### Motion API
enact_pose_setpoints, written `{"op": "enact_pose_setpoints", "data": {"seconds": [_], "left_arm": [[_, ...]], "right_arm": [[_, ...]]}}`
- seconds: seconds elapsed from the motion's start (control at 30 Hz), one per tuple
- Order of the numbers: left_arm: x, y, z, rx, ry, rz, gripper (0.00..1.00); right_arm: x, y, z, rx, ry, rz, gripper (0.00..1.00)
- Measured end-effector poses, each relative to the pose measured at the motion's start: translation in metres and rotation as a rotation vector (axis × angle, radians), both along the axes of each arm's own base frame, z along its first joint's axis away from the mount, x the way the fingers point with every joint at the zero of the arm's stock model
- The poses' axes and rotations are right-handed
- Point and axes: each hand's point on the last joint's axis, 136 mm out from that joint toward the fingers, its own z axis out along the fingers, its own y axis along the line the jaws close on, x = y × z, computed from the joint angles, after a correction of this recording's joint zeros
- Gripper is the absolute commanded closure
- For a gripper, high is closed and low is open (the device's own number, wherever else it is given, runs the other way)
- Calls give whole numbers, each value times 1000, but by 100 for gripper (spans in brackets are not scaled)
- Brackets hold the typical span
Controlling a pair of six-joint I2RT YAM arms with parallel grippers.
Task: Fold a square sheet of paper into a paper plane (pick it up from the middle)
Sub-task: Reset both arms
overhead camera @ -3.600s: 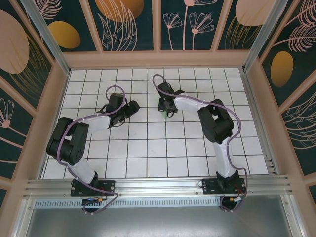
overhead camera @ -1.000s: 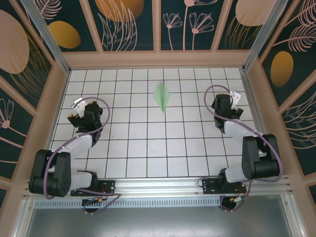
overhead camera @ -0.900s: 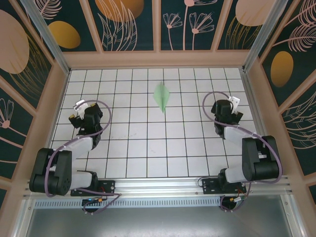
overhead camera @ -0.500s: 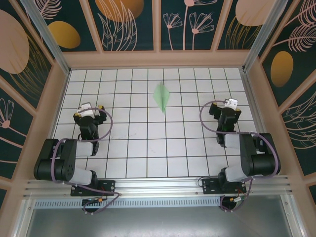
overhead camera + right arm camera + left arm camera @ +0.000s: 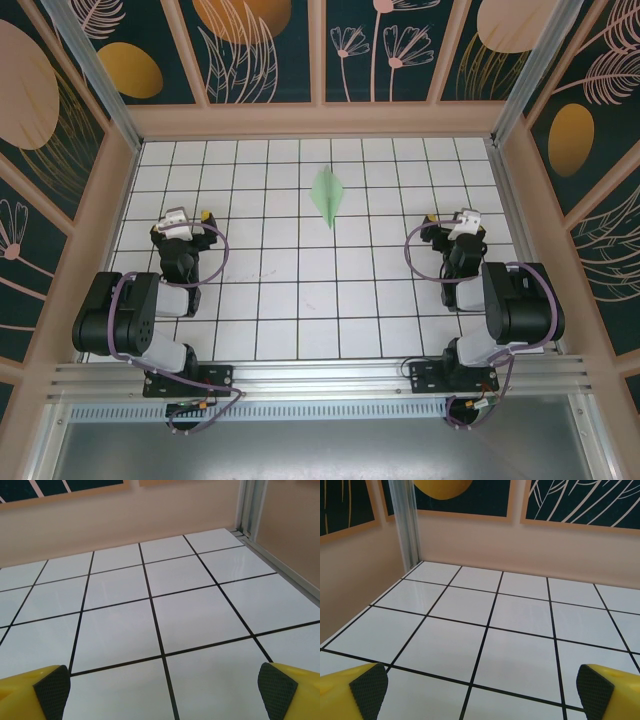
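- paper plane (image 5: 327, 196), pale mint green, lies flat on the white grid table (image 5: 300, 300) in the top external view. it is in the far half, about midway between the side walls, with its long taper aimed back toward the arm bases. nothing touches it.
- in the same view, the left gripper (image 5: 185, 222) sits low over the left side of the table, its arm folded back on itself. the right gripper (image 5: 462, 222) mirrors it on the right side. the plane lies between the two and farther out, well apart from both. from up here i cannot judge how the jaws stand.
- in the left wrist view, the left gripper (image 5: 480, 695) is spread wide and carries nothing. its yellow fingers and black pads (image 5: 369, 686) sit at the two bottom corners, with tiles showing between them. ahead, the table (image 5: 520, 645) runs to a peach wall (image 5: 470, 540) and a metal post (image 5: 407, 525) in the corner.
- in the right wrist view, the right gripper (image 5: 162, 695) is just as wide and also holds nothing, with its pads (image 5: 51, 686) at the bottom corners. the table (image 5: 120, 630) reaches the wall (image 5: 125, 525) ahead, and a metal post (image 5: 250, 505) stands at the far right corner.
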Motion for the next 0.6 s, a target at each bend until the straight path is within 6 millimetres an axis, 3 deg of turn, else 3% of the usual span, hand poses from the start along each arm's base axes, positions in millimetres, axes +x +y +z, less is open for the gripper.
{"op": "enact_pose_setpoints", "data": {"seconds": [0.6], "left_arm": [[1,0,3,0,-14,0,1]], "right_arm": [[2,4,6,2,-24,27,1]]}}
